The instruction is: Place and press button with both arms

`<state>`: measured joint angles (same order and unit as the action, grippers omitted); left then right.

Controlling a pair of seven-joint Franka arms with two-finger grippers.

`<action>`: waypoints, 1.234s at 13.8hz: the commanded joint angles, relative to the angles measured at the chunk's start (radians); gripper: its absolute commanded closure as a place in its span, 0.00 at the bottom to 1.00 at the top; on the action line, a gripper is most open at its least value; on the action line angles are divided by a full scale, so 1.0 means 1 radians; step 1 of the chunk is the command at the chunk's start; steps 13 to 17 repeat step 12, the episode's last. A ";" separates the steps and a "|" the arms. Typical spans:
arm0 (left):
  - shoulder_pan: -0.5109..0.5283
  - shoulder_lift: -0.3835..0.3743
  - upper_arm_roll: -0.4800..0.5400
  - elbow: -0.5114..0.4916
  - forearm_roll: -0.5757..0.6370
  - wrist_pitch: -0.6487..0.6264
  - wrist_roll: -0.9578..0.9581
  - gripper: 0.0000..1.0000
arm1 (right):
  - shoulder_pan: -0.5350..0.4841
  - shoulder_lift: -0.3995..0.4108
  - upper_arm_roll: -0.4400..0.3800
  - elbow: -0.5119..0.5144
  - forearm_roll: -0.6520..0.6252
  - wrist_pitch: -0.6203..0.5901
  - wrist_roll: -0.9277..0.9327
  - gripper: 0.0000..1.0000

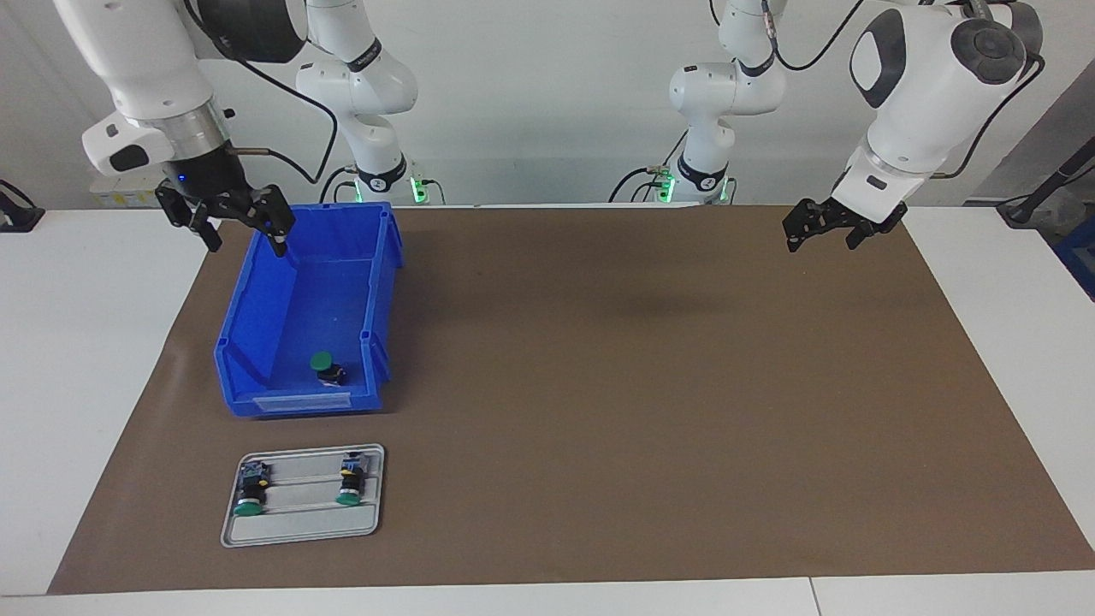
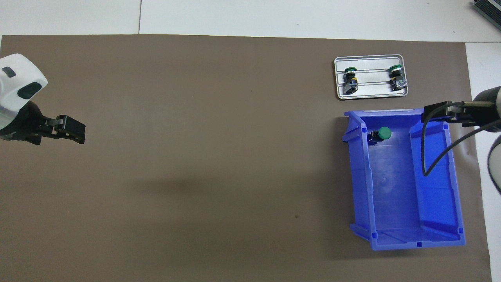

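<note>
A green-capped button [image 1: 326,367] lies in the blue bin [image 1: 257,402], by the bin's wall farthest from the robots; it also shows in the overhead view [image 2: 382,134]. Two identical buttons [image 1: 250,491] [image 1: 351,482] lie on a grey tray [image 1: 299,526]. My right gripper [image 1: 246,244] is open and empty in the air over the bin's rim; it also shows in the overhead view [image 2: 428,111]. My left gripper [image 1: 821,244] is open and empty, raised over the brown mat at the left arm's end; it also shows in the overhead view [image 2: 80,133].
The grey tray [image 2: 372,94] lies just farther from the robots than the blue bin [image 2: 415,244]. A brown mat [image 1: 642,385] covers most of the white table. The right arm's black cable [image 2: 430,156] hangs over the bin.
</note>
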<state>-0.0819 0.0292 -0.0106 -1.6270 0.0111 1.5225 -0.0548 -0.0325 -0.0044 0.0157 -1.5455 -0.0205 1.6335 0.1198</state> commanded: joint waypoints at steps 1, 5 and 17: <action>0.011 -0.014 -0.008 -0.005 0.015 -0.005 -0.004 0.00 | 0.003 0.043 0.012 0.074 -0.007 -0.049 0.029 0.03; 0.011 -0.014 -0.008 -0.005 0.015 -0.005 -0.004 0.00 | 0.006 0.009 0.013 0.027 -0.004 -0.084 0.027 0.02; 0.011 -0.014 -0.008 -0.005 0.015 -0.005 -0.004 0.00 | 0.042 0.000 0.012 0.008 -0.004 -0.090 0.032 0.00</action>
